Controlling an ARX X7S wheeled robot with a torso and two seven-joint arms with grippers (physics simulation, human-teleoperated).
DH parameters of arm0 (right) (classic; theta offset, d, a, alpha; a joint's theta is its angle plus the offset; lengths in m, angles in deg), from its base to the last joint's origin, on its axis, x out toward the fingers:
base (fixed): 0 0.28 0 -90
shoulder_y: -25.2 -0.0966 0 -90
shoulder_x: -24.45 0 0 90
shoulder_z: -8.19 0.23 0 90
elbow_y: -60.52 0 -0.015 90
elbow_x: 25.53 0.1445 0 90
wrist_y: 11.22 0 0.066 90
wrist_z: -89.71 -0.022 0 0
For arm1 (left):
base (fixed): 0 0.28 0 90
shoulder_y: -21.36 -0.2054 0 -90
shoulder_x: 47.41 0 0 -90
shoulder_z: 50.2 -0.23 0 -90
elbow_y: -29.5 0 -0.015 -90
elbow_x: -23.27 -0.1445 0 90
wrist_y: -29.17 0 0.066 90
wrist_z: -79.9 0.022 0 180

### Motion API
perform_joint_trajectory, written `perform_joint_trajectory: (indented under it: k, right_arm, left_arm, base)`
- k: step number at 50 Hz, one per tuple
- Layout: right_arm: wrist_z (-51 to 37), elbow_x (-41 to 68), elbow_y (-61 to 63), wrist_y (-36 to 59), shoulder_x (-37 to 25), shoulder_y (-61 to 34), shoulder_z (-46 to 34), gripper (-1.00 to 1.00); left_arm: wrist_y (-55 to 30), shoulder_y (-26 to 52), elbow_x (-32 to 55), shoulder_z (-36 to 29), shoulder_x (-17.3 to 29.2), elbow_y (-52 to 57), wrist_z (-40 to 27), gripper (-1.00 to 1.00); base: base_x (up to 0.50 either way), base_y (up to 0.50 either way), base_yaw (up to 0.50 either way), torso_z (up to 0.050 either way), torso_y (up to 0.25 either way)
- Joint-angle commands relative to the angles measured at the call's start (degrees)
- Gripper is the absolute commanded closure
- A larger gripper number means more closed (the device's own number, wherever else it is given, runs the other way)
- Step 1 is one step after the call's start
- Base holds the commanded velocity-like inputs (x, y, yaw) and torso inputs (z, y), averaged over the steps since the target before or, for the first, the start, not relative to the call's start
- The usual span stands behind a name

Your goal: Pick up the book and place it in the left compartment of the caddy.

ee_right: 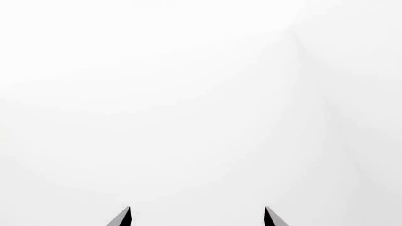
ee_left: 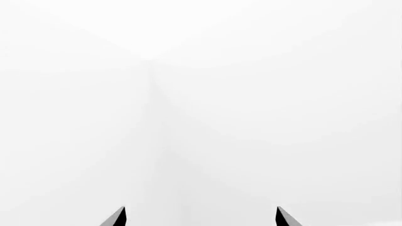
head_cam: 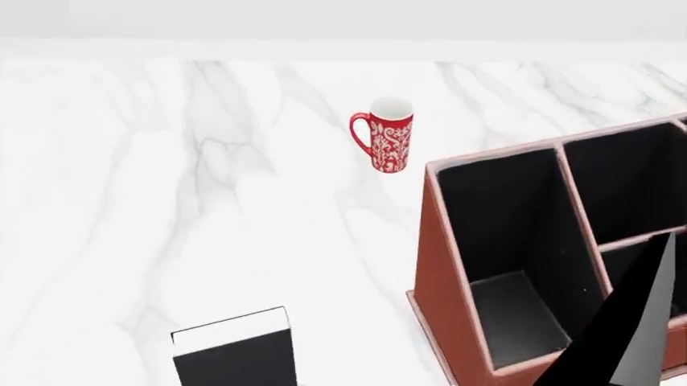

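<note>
Right wrist view: almost all blank white, a pale plain surface or wall with no texture. A faint grey seam or shadow line runs slantwise near one edge of the frame, very soft; can't tell whether it's a corner or a shadow. Right gripper: only the two dark fingertips poke into frame at the edge, thin pointed wedges, black with a lighter grey face. They stand well apart, wide gap, only white background showing between them and touching neither tip. No table, no objects visible here. Rest of the gripper body is out of frame.
</note>
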Motion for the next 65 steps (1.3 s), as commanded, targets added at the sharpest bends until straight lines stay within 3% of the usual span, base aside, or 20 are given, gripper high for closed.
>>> perform_joint_trajectory:
  k: [1,17,38,65]
  right_arm:
    - [0.6,0.2,-0.3,0.5,0.6,-2.2,-0.7,-1.00]
    - [-1.4,-1.5,-0.1,1.1,-0.9,-6.1,-5.3,-1.00]
    - [-4.6,-2.3,-0.2,0.3,-2.8,-12.3,-12.8,-1.00]
    - [-6.7,-2.8,-0.1,1.0,-3.7,-18.5,-19.6,-1.00]
  left_arm:
    - [-0.4,0.2,-0.6,1.1,-1.7,0.1,1.2,-1.00]
    - [-0.9,1.2,0.1,1.0,-1.7,0.1,2.2,-1.00]
    - [-1.8,2.1,-1.2,-0.1,-1.7,0.1,2.3,-1.00]
    - [-3.0,3.4,-1.7,-0.5,-1.7,0.1,2.8,-1.00]
  base:
    - [0.29,-0.10,0.00,0.000,0.000]
    - [0.14,-0.03,0.00,0.000,0.001]
    - [0.49,0.00,0.00,0.000,0.001]
    - [0.00,0.00,0.00,0.000,0.000]
